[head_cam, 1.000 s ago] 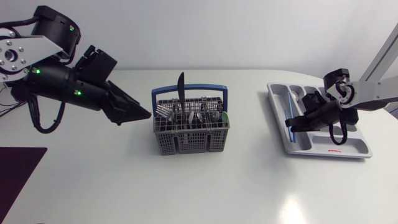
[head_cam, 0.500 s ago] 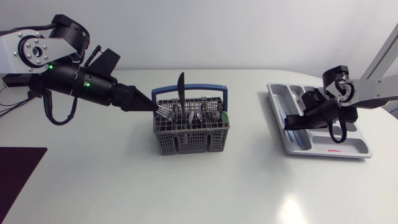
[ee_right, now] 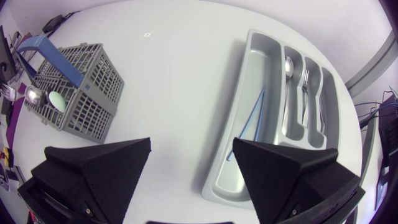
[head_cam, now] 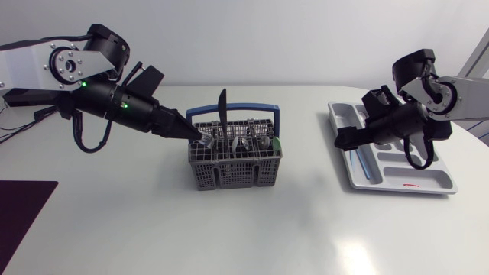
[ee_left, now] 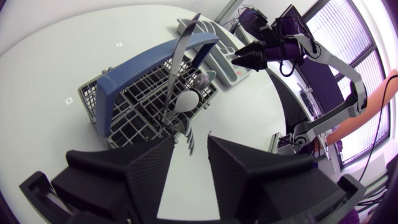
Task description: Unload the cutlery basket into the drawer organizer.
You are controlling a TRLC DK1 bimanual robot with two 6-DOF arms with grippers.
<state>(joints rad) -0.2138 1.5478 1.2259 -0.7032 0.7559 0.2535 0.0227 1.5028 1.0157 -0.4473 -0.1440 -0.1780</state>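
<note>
The grey cutlery basket (head_cam: 235,166) with a blue handle (ee_left: 134,73) stands mid-table. It holds an upright black knife (head_cam: 222,107), a spoon (ee_left: 186,99) and several other pieces. My left gripper (head_cam: 200,140) is open at the basket's left corner. A fork's tines (ee_left: 189,134) lie in the gap between its fingers (ee_left: 149,165), touching neither. My right gripper (head_cam: 341,141) hangs wide open above the left edge of the grey drawer organizer (head_cam: 449,188). In the organizer (ee_right: 273,180) lie a thin blue stick (ee_right: 252,121), a spoon (ee_right: 290,65) and a fork (ee_right: 306,87).
A dark mat (head_cam: 19,210) lies at the table's front left corner. Bare white tabletop stretches between the basket (ee_right: 74,81) and the organizer, and along the front.
My left gripper swung down and right to the basket's left corner. My right gripper opened, left the blue stick in the organizer's long compartment, then rose and moved left.
</note>
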